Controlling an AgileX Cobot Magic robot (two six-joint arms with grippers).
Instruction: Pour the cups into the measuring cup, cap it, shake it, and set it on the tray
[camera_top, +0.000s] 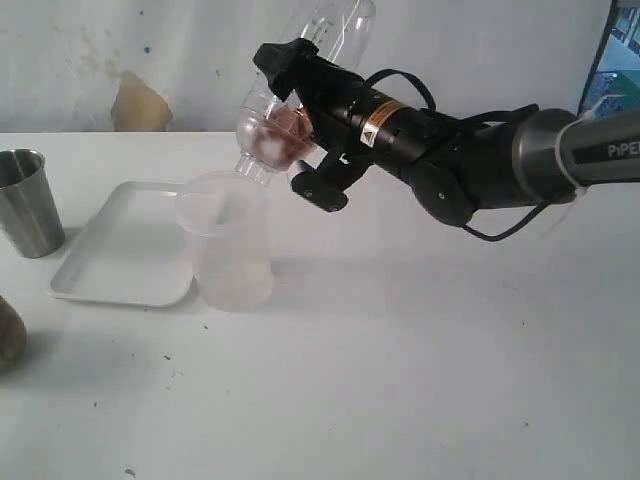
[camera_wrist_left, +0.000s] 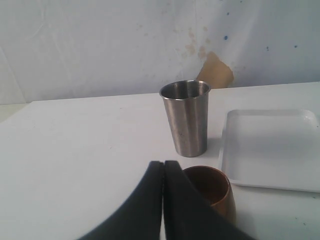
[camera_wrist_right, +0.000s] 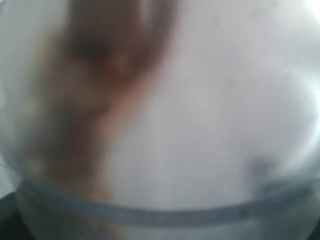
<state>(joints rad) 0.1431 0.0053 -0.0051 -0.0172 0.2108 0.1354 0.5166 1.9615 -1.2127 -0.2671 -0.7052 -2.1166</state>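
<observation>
Measuring cup (camera_top: 338, 28) is clear, smooth, cylindrical plastic.

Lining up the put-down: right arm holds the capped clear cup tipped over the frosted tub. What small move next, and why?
Probably roll the right gripper to bring the measuring cup upright. It hangs tilted, cap lowest, brownish contents pooled against it, above the frosted tub; the tray beside the tub needs it base-down.

Right arm (camera_top: 470, 165): black, grey link (camera_top: 560, 145), white PiPER lettering (camera_top: 622, 150), yellow label (camera_top: 383, 117), looped cable (camera_top: 405, 78). Left claw (camera_wrist_left: 163, 165): black.
</observation>
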